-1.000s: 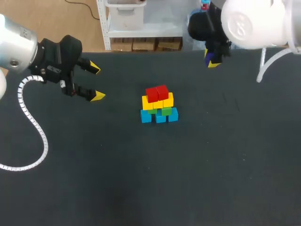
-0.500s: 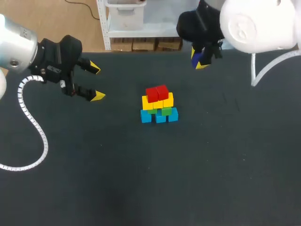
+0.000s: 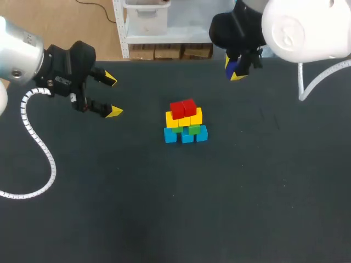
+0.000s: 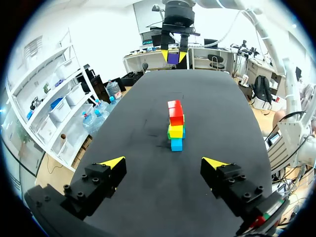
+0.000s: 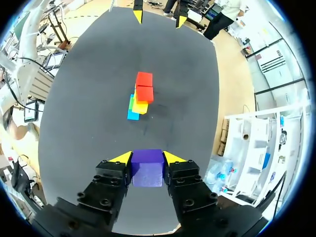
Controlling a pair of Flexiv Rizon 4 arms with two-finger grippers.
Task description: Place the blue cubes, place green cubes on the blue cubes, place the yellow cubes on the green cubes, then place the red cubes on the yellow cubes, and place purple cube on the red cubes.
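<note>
A pyramid of cubes stands mid-table: blue cubes (image 3: 186,135) at the base, green cubes (image 3: 191,129) on them, yellow cubes (image 3: 184,119) above, two red cubes (image 3: 183,108) on top. My right gripper (image 3: 236,68) hangs over the table's far edge, behind and to the right of the stack, shut on a purple cube (image 5: 147,167). From the left wrist, that purple cube (image 4: 173,57) shows high beyond the stack (image 4: 176,123). My left gripper (image 3: 112,96) is open, left of the stack, with nothing between its fingers.
The black table (image 3: 164,208) holds nothing else but the stack. In the right wrist view the red cubes (image 5: 144,86) lie ahead of the gripper, with the left gripper's yellow fingertips (image 5: 138,16) beyond them.
My right gripper has shifted to the left along the far edge with the purple cube in it. The left arm and the stack have stayed put.
</note>
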